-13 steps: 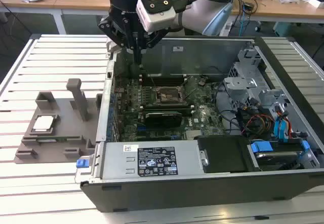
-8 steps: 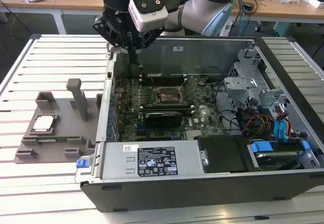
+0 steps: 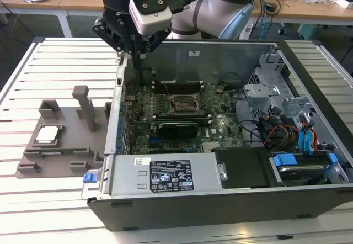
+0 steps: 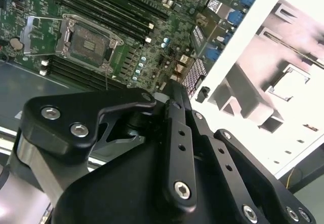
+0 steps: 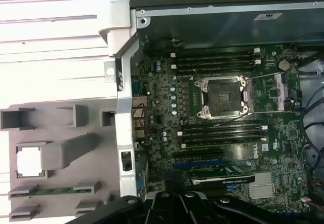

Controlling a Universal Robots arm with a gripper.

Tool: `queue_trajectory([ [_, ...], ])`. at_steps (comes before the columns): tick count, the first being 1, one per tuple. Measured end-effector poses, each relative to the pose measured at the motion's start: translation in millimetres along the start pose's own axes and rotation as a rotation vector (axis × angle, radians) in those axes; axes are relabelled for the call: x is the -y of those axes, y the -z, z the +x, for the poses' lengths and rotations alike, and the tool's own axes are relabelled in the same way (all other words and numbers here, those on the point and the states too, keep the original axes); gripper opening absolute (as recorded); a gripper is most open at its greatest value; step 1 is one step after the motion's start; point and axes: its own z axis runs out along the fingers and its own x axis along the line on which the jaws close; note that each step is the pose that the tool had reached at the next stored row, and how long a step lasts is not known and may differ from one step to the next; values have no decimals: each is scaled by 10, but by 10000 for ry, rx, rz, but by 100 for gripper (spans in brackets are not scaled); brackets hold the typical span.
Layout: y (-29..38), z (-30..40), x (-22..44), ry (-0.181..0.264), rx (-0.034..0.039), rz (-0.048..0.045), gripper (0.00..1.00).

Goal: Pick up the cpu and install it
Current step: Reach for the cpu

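Observation:
The cpu (image 3: 48, 134), a small silvery-white square, lies flat in a recess of the grey holder plate (image 3: 71, 120) on the slatted table, at the exterior view's left. It also shows in both wrist views, as the cpu (image 5: 29, 160) and the cpu (image 4: 289, 83). The dark socket frame (image 3: 185, 104) sits on the green motherboard inside the open computer case, and its socket (image 5: 223, 98) is uncovered. My gripper (image 3: 137, 62) hangs shut and holding nothing above the case's rear corner nearest the holder, well above the board. Its black links (image 4: 177, 148) fill the near part of the second wrist view.
The case wall (image 3: 116, 117) stands between the holder and the motherboard. Upright posts (image 3: 85, 106) rise from the holder, and a green memory stick (image 5: 50, 190) lies in one of its slots. Memory slots (image 5: 217, 59) flank the socket. A drive cage and cables (image 3: 287, 122) fill the case's right side.

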Motion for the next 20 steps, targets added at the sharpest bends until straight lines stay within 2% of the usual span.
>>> queue_trajectory([
  [2, 1, 27, 2, 1, 0, 0, 11],
  [9, 6, 209, 16, 0, 0, 0, 11],
  [20, 10, 368, 27, 0, 0, 0, 11],
])
